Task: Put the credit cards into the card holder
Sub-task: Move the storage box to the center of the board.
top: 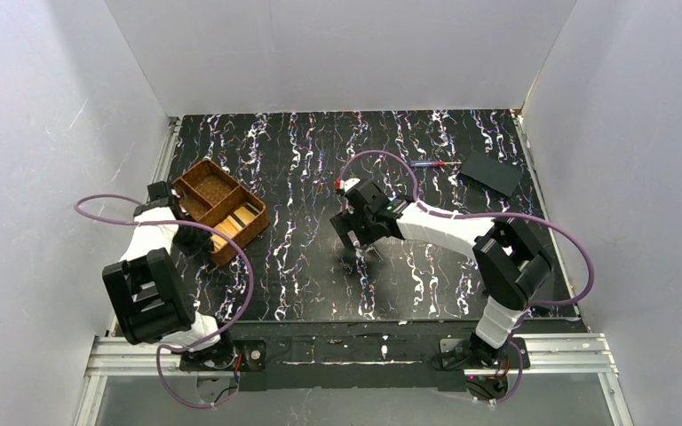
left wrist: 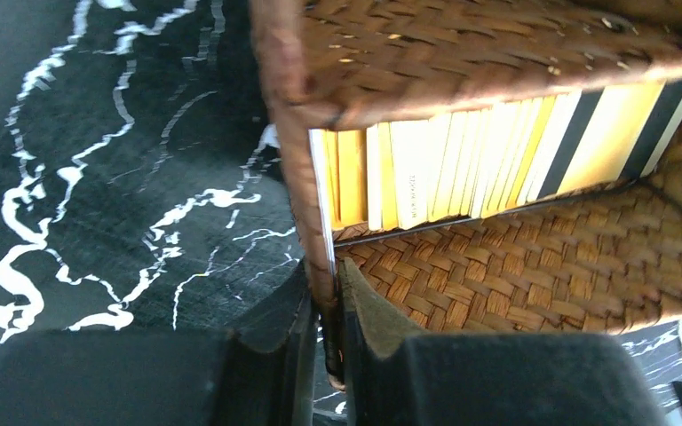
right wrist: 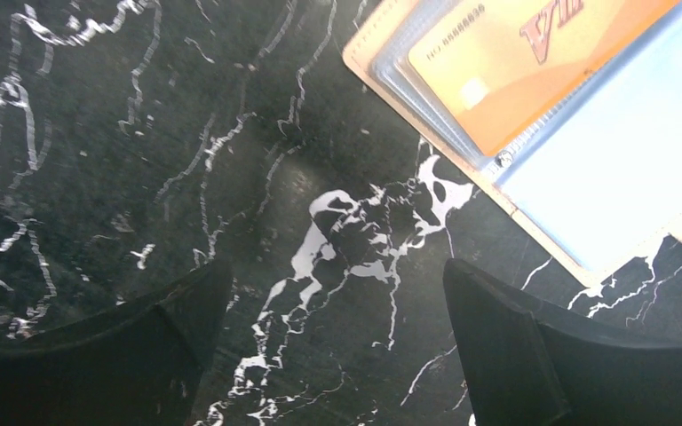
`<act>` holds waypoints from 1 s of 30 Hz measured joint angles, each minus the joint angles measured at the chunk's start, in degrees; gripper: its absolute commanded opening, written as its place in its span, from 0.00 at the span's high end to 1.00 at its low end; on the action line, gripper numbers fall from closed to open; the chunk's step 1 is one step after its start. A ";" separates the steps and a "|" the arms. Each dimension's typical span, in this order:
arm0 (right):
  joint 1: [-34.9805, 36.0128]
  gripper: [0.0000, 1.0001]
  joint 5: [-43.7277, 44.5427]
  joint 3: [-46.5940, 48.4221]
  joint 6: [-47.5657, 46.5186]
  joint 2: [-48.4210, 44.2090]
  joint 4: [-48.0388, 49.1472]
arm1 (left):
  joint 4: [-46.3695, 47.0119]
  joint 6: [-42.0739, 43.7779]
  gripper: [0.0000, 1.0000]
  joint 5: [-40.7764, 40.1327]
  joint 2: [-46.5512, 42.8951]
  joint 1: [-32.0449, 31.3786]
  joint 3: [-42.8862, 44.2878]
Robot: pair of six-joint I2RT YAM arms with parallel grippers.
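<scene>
**Left fingers pinched at the tray wall; holder lies open ahead of the right fingers**

The credit cards (left wrist: 462, 160) stand on edge, packed face to face like files, in one compartment of the woven tray (left wrist: 497, 44). The tray sits near the left edge of the bench (top: 320, 142). Cards are mostly tan and gold, a few pale, with dark stripes among them.

Judged light, stiff and slick-faced. Upright like this, each offers a free top edge. The best hold looks like a pinch across both faces of an end card, high on that edge. Drawing it straight out should keep its neighbours from dragging along.

The left fingers (left wrist: 271, 324) are drawn in to a narrow slit. One sits outside the tray, the other inside. The tray's wall runs down into the slit, with the pale edge of the end card flat against it. The wall looks caught; whether the card is gripped with it, cannot tell. The rest of the stack lies just beyond the inner finger, apart from it.

The card holder (right wrist: 622, 169) lies open and flat toward the bench's middle, hidden under the arm in the overhead view. One orange-gold card (right wrist: 533, 62) already sits in a clear sleeve.

The right fingers (right wrist: 515, 346) are spread wide and hold nothing. They hang over bare bench just short of the holder's corner, not touching it.
</scene>
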 measured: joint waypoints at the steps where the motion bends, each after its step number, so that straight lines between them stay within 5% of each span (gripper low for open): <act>1: 0.00 0.02 -0.37 0.63 0.24 0.00 -0.22 | 0.37 0.22 0.95 -0.02 -0.15 -1.07 -0.07; 11: 0.00 0.02 -5.81 5.18 2.73 0.00 -0.35 | 3.65 0.79 1.00 0.39 -0.15 -16.15 -0.59; 21: 0.00 0.02 -11.47 8.28 10.45 0.37 3.37 | 6.93 -0.09 0.99 4.59 4.00 -22.86 1.97; 30: 0.00 0.02 -16.26 13.11 16.22 4.96 10.73 | 5.57 2.62 0.44 7.04 4.59 -25.79 3.08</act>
